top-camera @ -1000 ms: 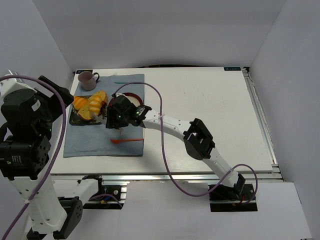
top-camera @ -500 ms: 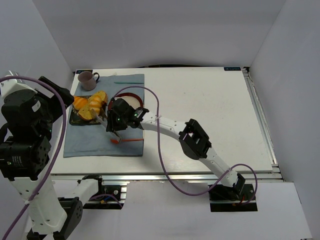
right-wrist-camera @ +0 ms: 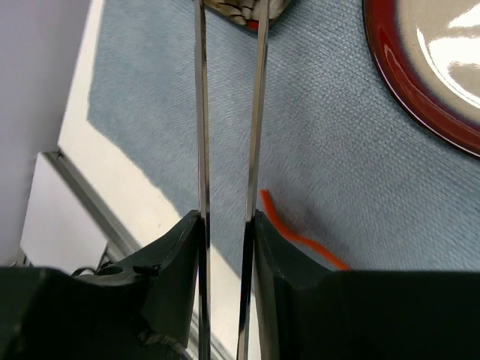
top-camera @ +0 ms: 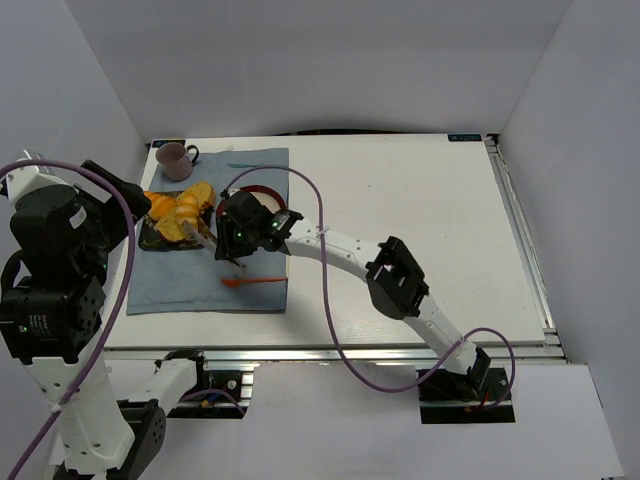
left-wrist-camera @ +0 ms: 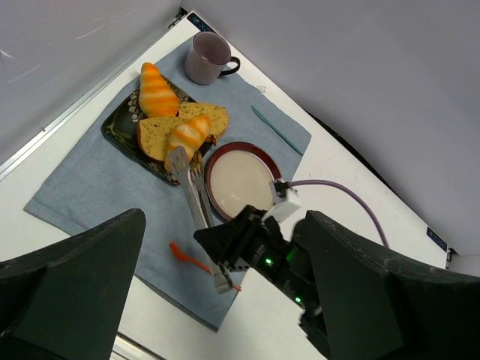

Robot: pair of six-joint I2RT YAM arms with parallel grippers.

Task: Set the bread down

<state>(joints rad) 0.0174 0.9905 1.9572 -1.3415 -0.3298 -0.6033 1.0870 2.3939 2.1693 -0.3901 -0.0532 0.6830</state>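
**Right gripper** (right-wrist-camera: 227,225): clenched on the tongs (right-wrist-camera: 255,112). Both steel arms run out between its fingers, pinched almost parallel.

**Tong tips:** at the near rim of the dark tray (left-wrist-camera: 120,133), just beside the bread (left-wrist-camera: 190,136). I cannot tell whether they touch it.

**Bread:** lying on the flat slices (left-wrist-camera: 159,132) in that tray, toward the counter's far left corner, not lifted.

**Plate** (left-wrist-camera: 223,152): bare, just right of the tray, on the blue cloth (left-wrist-camera: 90,195).

**Left gripper** (left-wrist-camera: 221,221): fingers spread wide, holding nothing, high over the left edge.

**Step, as I judge it:** closing in for the pick. Next I would need to part the tongs across the roll, squeeze lightly, then carry it to the plate.

**Views:** the left wrist and the top view show the tips against the bread. The right wrist crops them off and gives the grip, the plate's rim and an orange strip (right-wrist-camera: 300,236).
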